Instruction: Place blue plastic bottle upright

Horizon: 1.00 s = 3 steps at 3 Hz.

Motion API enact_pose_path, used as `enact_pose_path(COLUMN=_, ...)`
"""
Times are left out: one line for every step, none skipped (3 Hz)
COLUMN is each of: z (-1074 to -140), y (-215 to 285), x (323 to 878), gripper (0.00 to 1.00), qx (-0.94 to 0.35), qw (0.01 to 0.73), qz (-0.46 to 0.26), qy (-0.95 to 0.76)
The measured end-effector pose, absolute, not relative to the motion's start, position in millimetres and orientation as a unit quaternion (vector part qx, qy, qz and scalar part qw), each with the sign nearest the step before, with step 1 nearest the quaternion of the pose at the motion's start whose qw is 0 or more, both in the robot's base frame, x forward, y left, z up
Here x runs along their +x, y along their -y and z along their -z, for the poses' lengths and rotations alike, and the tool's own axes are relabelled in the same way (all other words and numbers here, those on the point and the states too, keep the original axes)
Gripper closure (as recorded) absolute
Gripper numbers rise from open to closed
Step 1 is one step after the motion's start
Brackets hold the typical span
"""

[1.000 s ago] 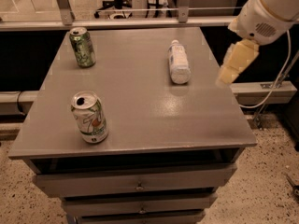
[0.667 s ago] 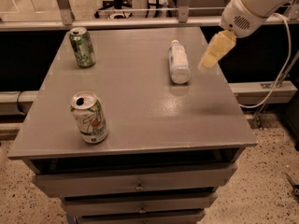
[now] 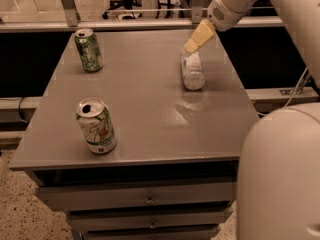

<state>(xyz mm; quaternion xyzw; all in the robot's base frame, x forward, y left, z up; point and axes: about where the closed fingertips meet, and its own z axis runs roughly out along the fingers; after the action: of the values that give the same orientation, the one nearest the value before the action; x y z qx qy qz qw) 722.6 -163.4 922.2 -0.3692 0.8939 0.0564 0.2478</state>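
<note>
The blue plastic bottle (image 3: 192, 71) lies on its side on the grey table (image 3: 145, 99), right of the middle, its length running front to back. It is clear with a pale label. My gripper (image 3: 196, 40) has pale yellow fingers and reaches down from the upper right. Its tips sit above the bottle's far end, still several centimetres from it. The white arm (image 3: 235, 4) comes in from the top right.
A green-and-white can (image 3: 89, 50) stands at the table's back left. A second open can (image 3: 96, 126) stands at the front left. Drawers (image 3: 145, 199) sit under the tabletop. My white body (image 3: 280, 179) fills the lower right. A rail runs behind the table.
My gripper has swung from the table's right edge leftward and back, ending above the bottle's far end. The bottle and both cans have not moved.
</note>
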Motion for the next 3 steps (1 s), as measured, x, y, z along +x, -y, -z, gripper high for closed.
enact_pose_path(z=-895.0, y=162.4, x=756.9, gripper=0.0, qx=-0.288, qw=0.213, qz=-0.042, qy=-0.933)
enact_pose_path(z=-867.9, y=166.9, x=768.2, gripper=0.0, qx=-0.217, qw=0.174, qz=-0.03, qy=-0.96)
enact_pose_path(z=-851.2, y=161.1, x=769.5, gripper=0.0, qx=-0.172, qw=0.147, qz=-0.035, qy=-0.974)
